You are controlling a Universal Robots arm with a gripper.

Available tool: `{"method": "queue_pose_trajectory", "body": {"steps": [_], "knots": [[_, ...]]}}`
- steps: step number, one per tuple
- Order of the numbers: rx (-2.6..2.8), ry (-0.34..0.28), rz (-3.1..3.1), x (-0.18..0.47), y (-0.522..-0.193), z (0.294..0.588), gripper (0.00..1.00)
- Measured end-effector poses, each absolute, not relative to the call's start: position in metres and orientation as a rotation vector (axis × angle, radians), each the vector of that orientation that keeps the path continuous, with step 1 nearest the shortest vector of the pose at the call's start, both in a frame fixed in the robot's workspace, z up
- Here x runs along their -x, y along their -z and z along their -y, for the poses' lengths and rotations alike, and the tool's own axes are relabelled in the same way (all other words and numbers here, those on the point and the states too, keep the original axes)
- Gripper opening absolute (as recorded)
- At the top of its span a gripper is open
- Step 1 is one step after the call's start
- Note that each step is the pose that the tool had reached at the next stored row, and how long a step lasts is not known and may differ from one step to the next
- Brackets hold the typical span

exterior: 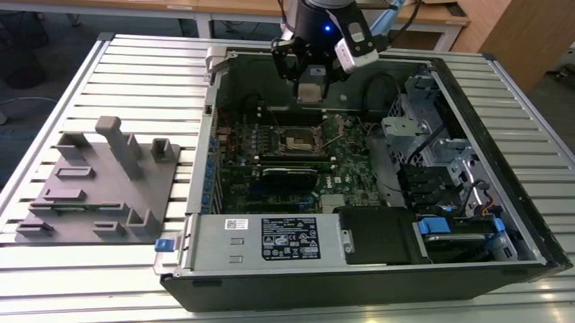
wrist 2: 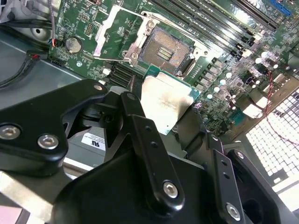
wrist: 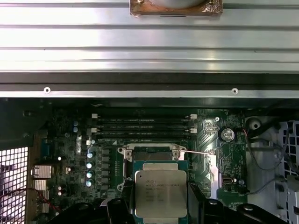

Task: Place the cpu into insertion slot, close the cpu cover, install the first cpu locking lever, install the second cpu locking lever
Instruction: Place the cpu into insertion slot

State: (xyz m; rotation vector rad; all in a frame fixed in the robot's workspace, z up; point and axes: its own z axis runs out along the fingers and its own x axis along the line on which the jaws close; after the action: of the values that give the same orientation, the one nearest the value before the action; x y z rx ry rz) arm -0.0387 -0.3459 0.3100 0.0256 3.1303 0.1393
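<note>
you are on the first step. the cpu [wrist 2: 164,100] is clamped between the fingers [wrist: 200,203] by its opposite edges. it is flat, with its metal top facing the cameras in both wrist views, and it hangs above the green board rather than sitting in it.

the insertion slot [wrist 2: 166,49] lies open and bare, near the chip but not squarely beneath it. in the exterior view the chip hangs over the far part of the open computer case [exterior: 359,269] on the tabletop [exterior: 134,67], above and beyond the slot.

the cpu cover [wrist 2: 106,32] is swung up beside the slot and a thin lever wire [wrist: 198,152] stands free, so neither closing nor locking is done.

as i judge it, seating calls for the chip's edges square to the slot's rim, its orientation matched, and a level, gentle descent with no sideways drag across the contacts.
</note>
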Motion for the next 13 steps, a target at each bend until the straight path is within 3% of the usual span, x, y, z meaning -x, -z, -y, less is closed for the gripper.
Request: {"method": "queue_pose_trajectory", "body": {"steps": [13], "knots": [[-0.025, -0.139, -3.13, 0.0393, -0.3071, 0.346, 0.54]]}}
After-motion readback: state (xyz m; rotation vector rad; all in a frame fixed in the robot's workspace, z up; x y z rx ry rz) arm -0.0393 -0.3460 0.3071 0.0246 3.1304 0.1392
